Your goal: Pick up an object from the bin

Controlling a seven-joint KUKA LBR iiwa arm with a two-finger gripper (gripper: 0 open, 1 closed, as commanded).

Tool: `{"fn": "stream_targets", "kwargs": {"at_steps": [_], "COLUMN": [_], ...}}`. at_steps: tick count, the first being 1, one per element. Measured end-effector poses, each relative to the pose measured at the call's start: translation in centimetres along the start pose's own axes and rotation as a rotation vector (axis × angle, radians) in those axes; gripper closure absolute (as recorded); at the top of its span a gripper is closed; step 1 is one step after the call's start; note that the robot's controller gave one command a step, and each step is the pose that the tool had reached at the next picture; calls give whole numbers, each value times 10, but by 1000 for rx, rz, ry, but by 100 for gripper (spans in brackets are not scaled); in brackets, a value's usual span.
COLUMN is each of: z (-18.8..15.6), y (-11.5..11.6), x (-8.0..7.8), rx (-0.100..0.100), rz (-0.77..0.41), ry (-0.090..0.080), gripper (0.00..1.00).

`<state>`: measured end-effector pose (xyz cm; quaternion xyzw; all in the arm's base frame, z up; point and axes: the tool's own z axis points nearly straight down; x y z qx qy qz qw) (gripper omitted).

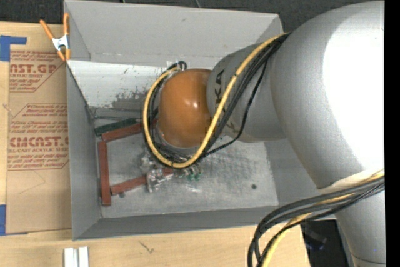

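A reddish-brown, U-shaped flat frame [104, 171] lies in the left part of the bin, its open side facing right. My gripper [156, 174] is low over the bin floor, right at the free end of the frame's lower arm. Whether it touches that arm is hidden. A small green thing [193, 175] lies just right of the gripper. A dark, flat strip [115, 124] rests by the left wall, above the frame's upper arm.
The arm with its orange cover and yellow and black cables hangs over the middle of the bin and hides the floor beneath it. A small dark speck [254, 186] sits on the scuffed floor at the right.
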<state>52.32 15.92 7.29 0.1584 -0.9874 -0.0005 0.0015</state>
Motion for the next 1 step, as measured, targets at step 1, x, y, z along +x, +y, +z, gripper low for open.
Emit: {"fn": "stream_targets", "kwargs": {"at_steps": [1], "z": [-136], "y": [-24], "x": [-15], "rx": [2], "rz": [-32], "ry": [-6], "gripper": [100]}}
